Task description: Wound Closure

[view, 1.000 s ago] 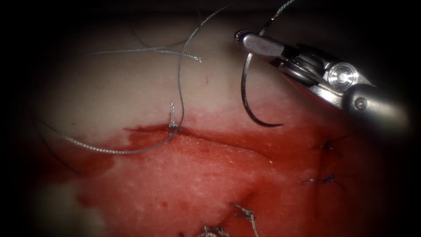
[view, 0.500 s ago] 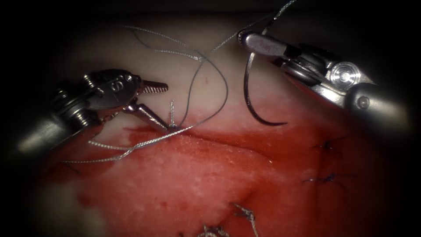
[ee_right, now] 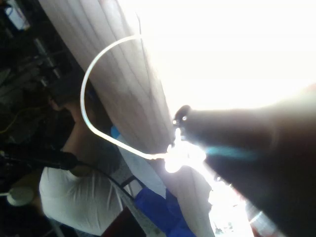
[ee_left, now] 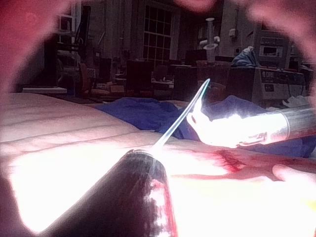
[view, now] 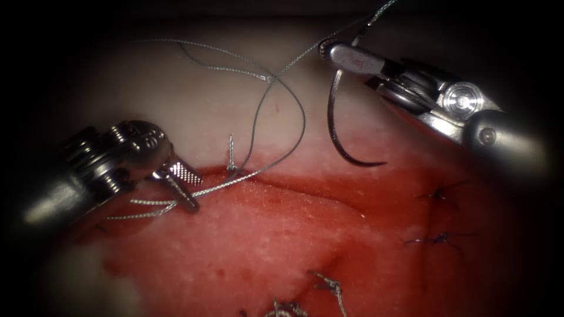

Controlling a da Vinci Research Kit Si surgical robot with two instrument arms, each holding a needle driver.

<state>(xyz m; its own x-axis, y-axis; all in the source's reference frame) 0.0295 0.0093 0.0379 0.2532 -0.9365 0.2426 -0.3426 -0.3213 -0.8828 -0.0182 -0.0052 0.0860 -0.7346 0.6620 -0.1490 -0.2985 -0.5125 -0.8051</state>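
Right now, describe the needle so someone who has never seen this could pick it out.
Start at the right arm's tool coming in from the endoscope view's upper right. Its fingers hold the needle near its thread end, and the curve hangs down free above the tissue, its point right of the cut. Unlike the thin grey thread, it is one dark, smooth, rigid arc.

Behind me stands a dim room; a tall paned window [ee_left: 157, 27] glows pale at the back; dark shelves and equipment [ee_left: 276, 49] crowd the far wall; a blue cloth [ee_left: 143, 111] lies rumpled on the surface; a person in a white shirt [ee_right: 79, 202] stands nearby.
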